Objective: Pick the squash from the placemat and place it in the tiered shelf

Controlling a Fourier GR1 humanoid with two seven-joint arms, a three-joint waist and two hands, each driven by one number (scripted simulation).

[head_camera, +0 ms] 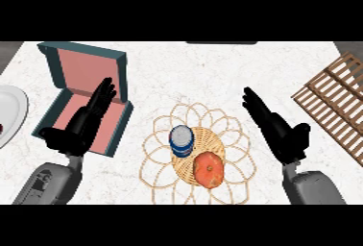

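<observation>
Bench (212, 72): pale marbled top, seen from steeply above.
Placemat (197, 153): woven, round, with looped lacy edge; lies at centre near the lower edge of the view.
Squash (209, 170): orange, rests on the placemat's woven middle, on its nearer right part; no hand touches it.
Can (181, 141): blue with a grey lid, stands on the placemat just beside the squash, up and to the left.
Box (85, 98): teal outside, pink inside, lid open and leaning back; sits left of the placemat.
Plate (10, 113): white, cut off by the left edge of the view.
Shelf (333, 98): slatted wood, at the right edge, well apart from the squash.
Left hand (78, 126): over the box, fingers straight and open, holding nothing.
Right hand (280, 129): between the placemat and the shelf, fingers straight and open, thumb out to the side, holding nothing.
</observation>
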